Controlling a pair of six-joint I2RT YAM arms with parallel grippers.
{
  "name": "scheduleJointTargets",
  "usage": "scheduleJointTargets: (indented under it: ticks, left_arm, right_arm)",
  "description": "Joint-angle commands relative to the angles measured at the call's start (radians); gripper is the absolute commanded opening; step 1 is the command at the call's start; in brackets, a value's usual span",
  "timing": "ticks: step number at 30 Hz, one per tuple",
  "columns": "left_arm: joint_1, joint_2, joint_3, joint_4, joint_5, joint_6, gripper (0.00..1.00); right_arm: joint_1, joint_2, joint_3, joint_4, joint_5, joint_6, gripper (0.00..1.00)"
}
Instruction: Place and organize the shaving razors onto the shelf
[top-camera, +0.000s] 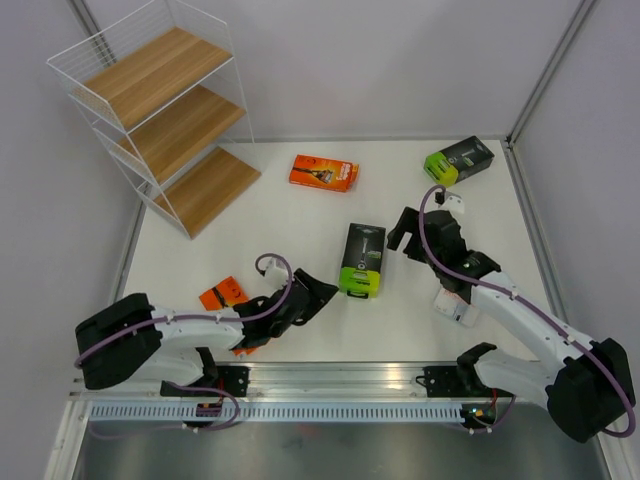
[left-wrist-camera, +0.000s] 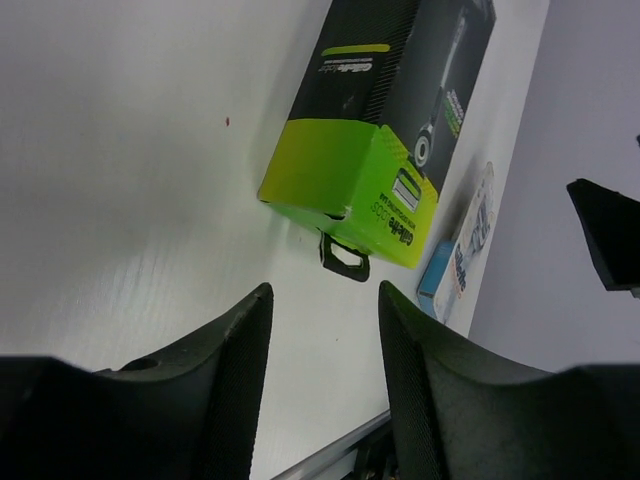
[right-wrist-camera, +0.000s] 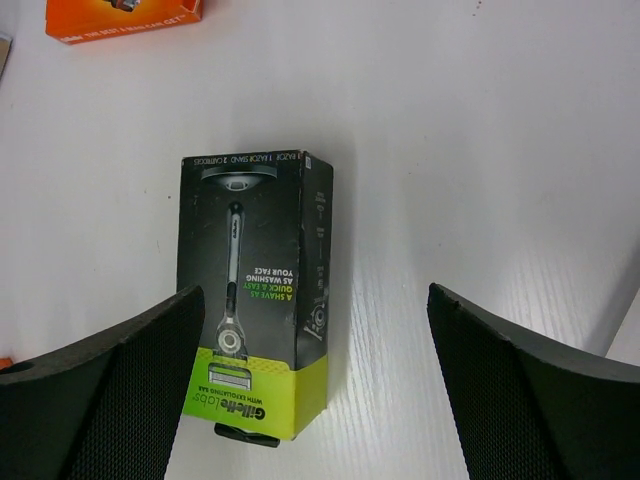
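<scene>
Near table edge: both grippers empty, jaws apart, converging on one pack.
Left gripper (top-camera: 322, 291) and right gripper (top-camera: 400, 232) both face centre black pack (top-camera: 362, 258), so they could clash or shove it. Near orange pack (top-camera: 222, 296) and white-blue pack (top-camera: 458, 306) are mostly hidden under arms. Far orange pack (top-camera: 323, 172), second black pack (top-camera: 458, 160) and packless shelf (top-camera: 165, 110) sit well apart.
</scene>
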Motion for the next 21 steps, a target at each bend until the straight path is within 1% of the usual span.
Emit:
scheduleJointTargets:
  ticks: [1,2,3,5,9,12,19,21]
  left_arm:
    - [-0.027,0.077,0.041,0.095,-0.031,-0.097,0.52]
    - [-0.035,0.111,0.050,0.095,-0.048,-0.113,0.50]
    - [-0.048,0.131,0.057,0.095,-0.052,-0.147,0.50]
    - [-0.053,0.162,0.075,0.109,-0.046,-0.167,0.50]
    - [-0.055,0.254,0.135,0.143,-0.039,-0.117,0.50]
    - [-0.055,0.297,0.155,0.173,-0.037,-0.115,0.50]
    - [-0.056,0.353,0.181,0.187,-0.022,-0.126,0.49]
    - [-0.056,0.361,0.189,0.189,-0.014,-0.126,0.47]
  right_arm:
    - [-0.011,-0.011,-0.004,0.007,0.003,0.021,0.98]
    - [-0.013,-0.009,0.001,0.008,0.000,0.020,0.98]
    - [-0.014,-0.006,0.002,0.010,-0.005,0.021,0.98]
    - [-0.017,-0.001,0.006,0.013,-0.009,0.021,0.98]
    - [-0.023,0.005,-0.001,0.018,-0.031,0.034,0.98]
    - [-0.028,-0.001,-0.005,0.018,-0.046,0.037,0.98]
    - [-0.042,-0.012,-0.016,0.016,-0.054,0.028,0.98]
    - [-0.048,-0.009,-0.014,0.016,-0.058,0.028,0.98]
